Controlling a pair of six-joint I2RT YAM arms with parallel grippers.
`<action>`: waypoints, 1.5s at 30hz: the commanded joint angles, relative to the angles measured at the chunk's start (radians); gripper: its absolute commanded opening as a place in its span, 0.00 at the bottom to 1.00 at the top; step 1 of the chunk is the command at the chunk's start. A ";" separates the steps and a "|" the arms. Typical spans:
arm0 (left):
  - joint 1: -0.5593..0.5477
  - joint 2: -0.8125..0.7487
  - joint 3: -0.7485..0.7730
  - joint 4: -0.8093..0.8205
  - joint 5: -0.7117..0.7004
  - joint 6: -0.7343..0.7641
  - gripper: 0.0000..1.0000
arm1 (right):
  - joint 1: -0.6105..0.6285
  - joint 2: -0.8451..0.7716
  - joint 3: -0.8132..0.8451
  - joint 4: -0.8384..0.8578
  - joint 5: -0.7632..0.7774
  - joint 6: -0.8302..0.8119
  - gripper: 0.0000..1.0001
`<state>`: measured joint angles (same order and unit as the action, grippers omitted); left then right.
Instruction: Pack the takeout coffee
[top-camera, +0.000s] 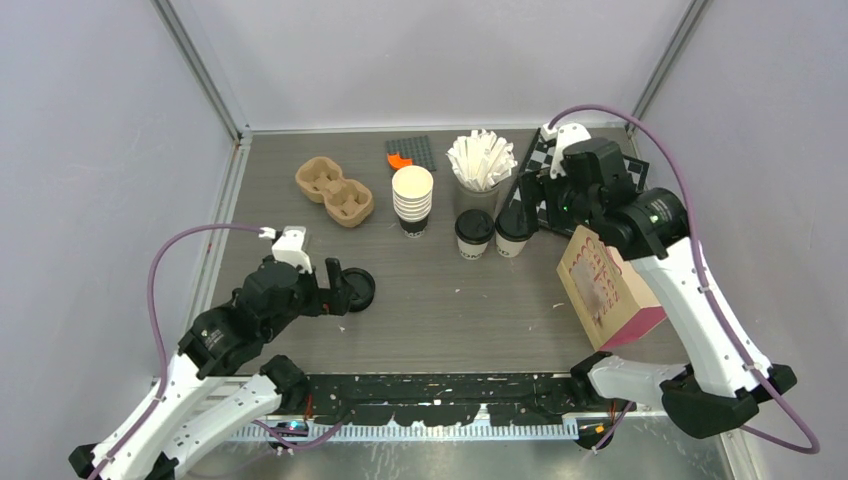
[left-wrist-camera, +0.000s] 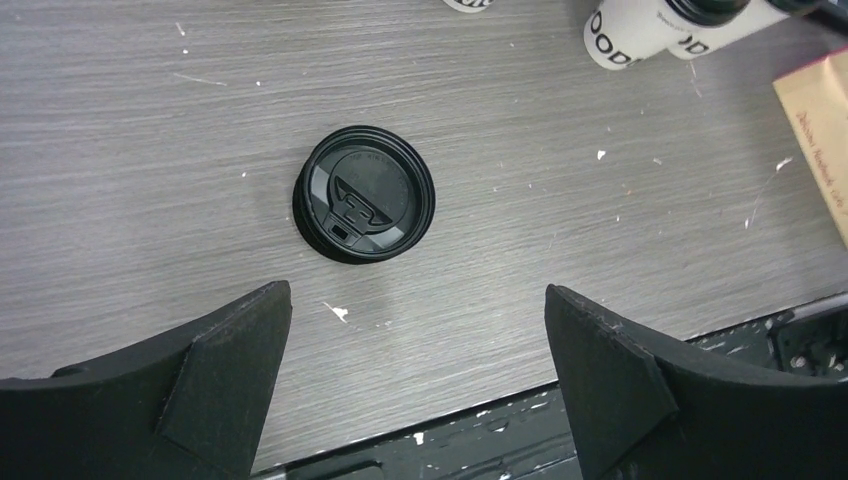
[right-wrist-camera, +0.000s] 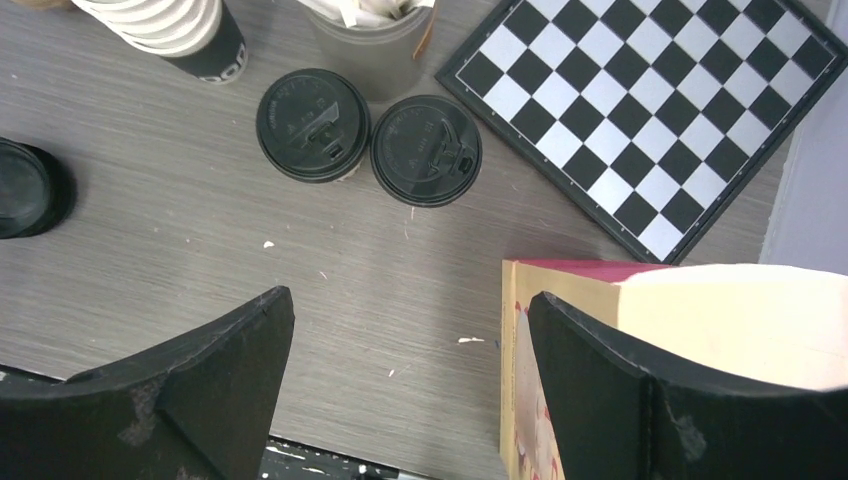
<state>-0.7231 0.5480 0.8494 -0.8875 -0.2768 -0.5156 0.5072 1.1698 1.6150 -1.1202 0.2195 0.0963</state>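
Grey table: lidded cups, loose lid

Lit brightly and evenly from overhead by diffuse white light. Only soft, short shadows on the grey table, such as a thin dark rim around the loose black lid. Gentle sheen on the lid of one takeout coffee. Sharp wood grain in the middle of both wrist views, but slightly soft on the black fingers close to the lens. Nearly washed out on the pale top of the box in the right wrist view. Leaning frame posts at the sides of the top view, as through a wide lens.
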 joint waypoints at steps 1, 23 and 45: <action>0.005 0.004 0.017 0.009 -0.090 -0.198 1.00 | -0.003 0.014 -0.043 0.054 0.022 0.011 0.91; 0.005 -0.002 0.350 -0.418 -0.026 -0.322 1.00 | -0.004 0.045 0.204 -0.065 0.190 0.187 0.99; 0.005 0.008 0.323 -0.461 0.081 -0.519 0.91 | -0.185 0.167 0.260 -0.453 0.142 0.121 1.00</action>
<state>-0.7231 0.5392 1.1698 -1.3212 -0.1726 -0.9936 0.3855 1.3697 1.9121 -1.5436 0.4564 0.2115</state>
